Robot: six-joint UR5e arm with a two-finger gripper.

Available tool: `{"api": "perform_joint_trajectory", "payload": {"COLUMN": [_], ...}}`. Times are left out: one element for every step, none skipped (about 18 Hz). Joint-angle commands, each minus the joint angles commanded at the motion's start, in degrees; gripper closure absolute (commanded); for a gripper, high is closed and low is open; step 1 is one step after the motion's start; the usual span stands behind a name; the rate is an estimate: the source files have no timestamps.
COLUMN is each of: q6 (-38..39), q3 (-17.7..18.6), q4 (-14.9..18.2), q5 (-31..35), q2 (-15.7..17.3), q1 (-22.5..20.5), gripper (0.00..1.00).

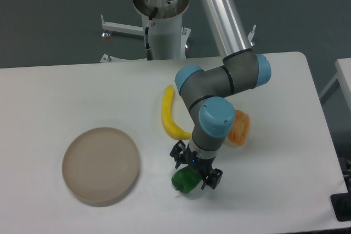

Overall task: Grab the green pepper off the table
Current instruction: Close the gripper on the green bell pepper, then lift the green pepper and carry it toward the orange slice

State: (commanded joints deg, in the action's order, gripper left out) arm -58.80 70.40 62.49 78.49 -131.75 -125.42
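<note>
Fixed camera, from above the table. Gripper is low over the green pepper, fingers spread; contact unclear, wrist hides the pepper's top. Pepper sits near the front edge, right of the beige plate. Banana partly behind the arm. Orange wedge half covered. Yellow pepper not visible.

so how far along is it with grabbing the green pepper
Done: the claw is above the green pepper, fingers open. In hand: getting hold of it; whether the fingers are beside it yet or pressing it I cannot tell. Left: lifting, since the pepper sits on the table near the banana.
</note>
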Motion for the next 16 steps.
{"api": "perform_joint_trajectory", "payload": {"q6": [-0.09, -0.09, -0.09, -0.09, -0.09, -0.09, -0.09, 0.00, 0.00, 0.00, -0.17, -0.44, -0.96, -1.14, -1.93, -3.93], "q3": [0.09, 0.09, 0.00, 0.00, 0.00, -0.17, -0.26, -0.18, 0.00, 0.00, 0.00, 0.09, 0.09, 0.00, -0.09, -0.09], "q4": [0.18, 0.26, 0.35, 0.35, 0.27, 0.35, 0.35, 0.53, 0.62, 2.18, 4.46, 7.18, 10.17, 12.98, 14.92, 16.60], "q5": [0.00, 0.00, -0.09, 0.00, 0.00, -0.17, -0.35, -0.35, -0.44, -0.44, -0.44, -0.35, -0.35, -0.35, -0.26, -0.35], "q2": [-0.09, 0.00, 0.00, 0.17, 0.35, 0.79, 1.49, 2.36, 3.50, 4.73, 5.79, 7.19, 8.60, 9.83, 10.71, 11.50], "q1": [0.09, 0.09, 0.00, 0.00, 0.00, -0.17, -0.26, -0.52, -1.14, -2.10, -2.63, -3.59, -4.91, -6.14, -7.11, -8.16], "gripper": [0.55, 0.75, 0.90, 1.00, 1.00, 1.00, 1.00, 1.00, 1.00, 1.00, 1.00, 1.00, 1.00, 1.00, 1.00, 1.00]}}
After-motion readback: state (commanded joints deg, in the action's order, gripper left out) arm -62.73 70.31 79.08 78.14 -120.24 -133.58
